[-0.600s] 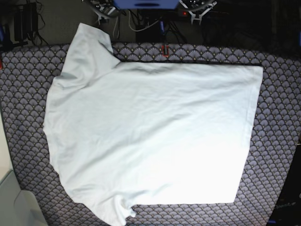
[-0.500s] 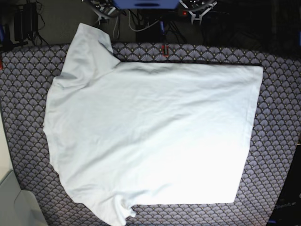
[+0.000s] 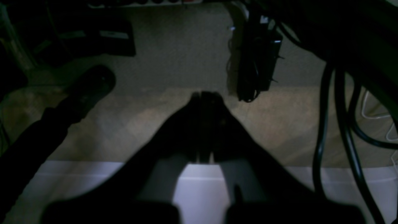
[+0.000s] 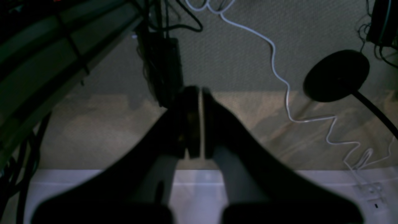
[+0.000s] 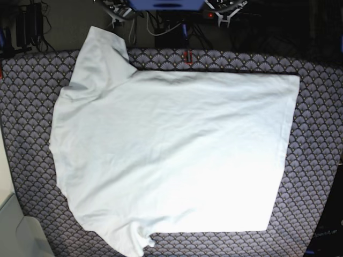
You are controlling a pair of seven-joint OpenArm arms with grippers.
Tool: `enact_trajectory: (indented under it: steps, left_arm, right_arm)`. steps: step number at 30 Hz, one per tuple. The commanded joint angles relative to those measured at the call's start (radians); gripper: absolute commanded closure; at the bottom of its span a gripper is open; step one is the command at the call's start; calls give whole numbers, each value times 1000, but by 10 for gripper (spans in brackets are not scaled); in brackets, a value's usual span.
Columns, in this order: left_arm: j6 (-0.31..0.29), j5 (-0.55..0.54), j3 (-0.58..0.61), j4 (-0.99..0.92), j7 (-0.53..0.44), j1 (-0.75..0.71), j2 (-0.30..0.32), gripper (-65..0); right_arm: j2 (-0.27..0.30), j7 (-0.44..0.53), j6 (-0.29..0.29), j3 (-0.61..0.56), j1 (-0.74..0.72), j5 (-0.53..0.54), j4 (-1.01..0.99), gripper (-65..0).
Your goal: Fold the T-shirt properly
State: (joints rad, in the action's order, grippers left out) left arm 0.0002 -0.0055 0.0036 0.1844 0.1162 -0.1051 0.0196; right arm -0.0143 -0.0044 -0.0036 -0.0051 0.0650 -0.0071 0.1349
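Note:
The white T-shirt (image 5: 171, 155) lies spread flat on the purple scallop-patterned tablecloth (image 5: 316, 160), hem to the right. One sleeve (image 5: 104, 48) reaches over the table's far edge and the other (image 5: 134, 241) sits at the near edge. Neither gripper touches it. In the left wrist view my left gripper (image 3: 206, 95) is shut and empty, hanging over the floor. My right gripper (image 4: 200, 91) in the right wrist view is also shut, holding nothing. Only white parts of the arms (image 5: 228, 15) show at the top of the base view.
Behind the table stands the blue robot base (image 5: 166, 4) with cables. A black power brick (image 3: 258, 62), a white cable (image 4: 279, 77) and a round black stand foot (image 4: 335, 76) lie on the floor. A white object (image 5: 13, 230) sits at the near left corner.

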Motion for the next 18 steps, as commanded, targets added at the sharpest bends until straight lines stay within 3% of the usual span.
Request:
enact_trajectory:
  steps: [1,10,13,18]
  left_arm:
    - [4,-1,-1,2,1,-5,3,-1]
    - [4,-1,-1,20,0,-34,4,-1]
    - [4,-1,-1,125,0,-100,19,-1]
    - [4,-1,-3,386,1,-255,44,-1]
  right_arm:
    - [-2,-3,9,0,6,3,1,-1]
    - [-2,2,9,-2,16,2,1,-1]
    - [-2,5,9,-2,45,2,16,-1]
    - [-2,-1,9,-3,166,2,210,-1]
